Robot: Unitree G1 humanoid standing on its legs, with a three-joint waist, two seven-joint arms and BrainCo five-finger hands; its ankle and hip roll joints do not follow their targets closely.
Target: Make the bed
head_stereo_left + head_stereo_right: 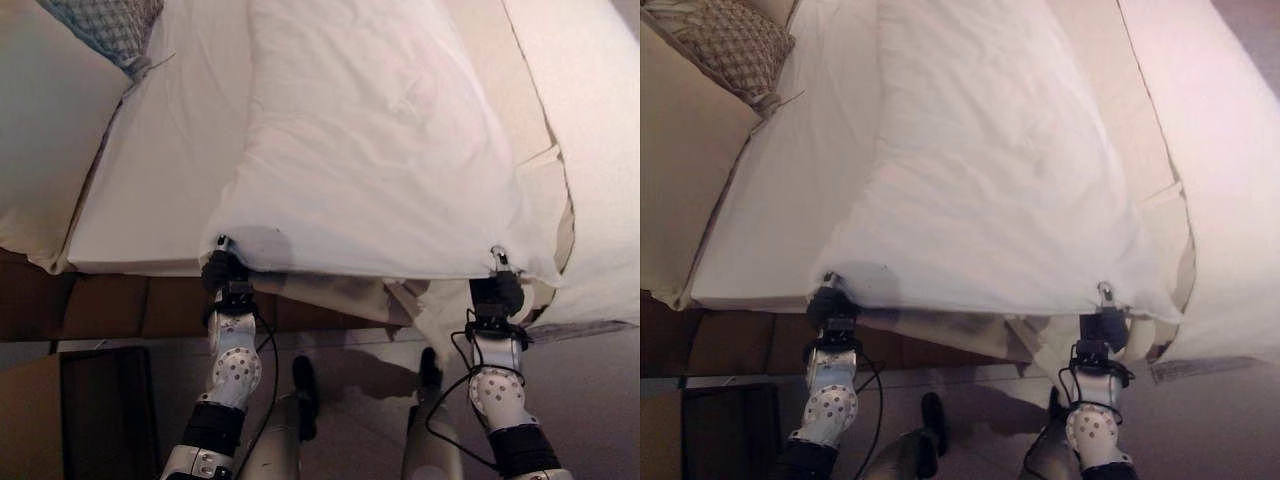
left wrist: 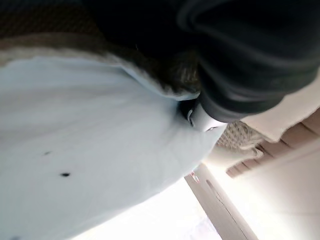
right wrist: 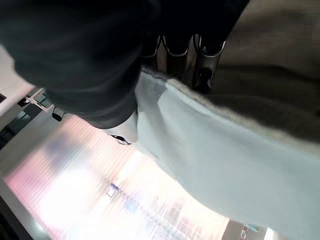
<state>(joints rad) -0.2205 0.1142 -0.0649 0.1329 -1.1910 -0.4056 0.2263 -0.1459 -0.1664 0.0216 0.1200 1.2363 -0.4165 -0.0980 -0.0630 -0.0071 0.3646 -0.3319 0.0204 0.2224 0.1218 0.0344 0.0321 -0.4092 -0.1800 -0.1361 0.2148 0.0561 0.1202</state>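
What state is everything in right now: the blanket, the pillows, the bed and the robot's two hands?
Duvet: spread along the bed, near edge lifted off the mattress.
Left hand: shut on the duvet's near left corner.
Right hand: shut on the duvet's near right corner.
Mattress: sheet on, left strip uncovered.
Plain pillow: lying at the far left.
Patterned cushion: lying at the top left.

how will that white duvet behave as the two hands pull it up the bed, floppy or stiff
Probably floppy: the white duvet sags and wrinkles between the left hand and right hand, which pinch its near edge. It looks thick, so likely somewhat heavy. It may drag on the sheet rather than slide freely.
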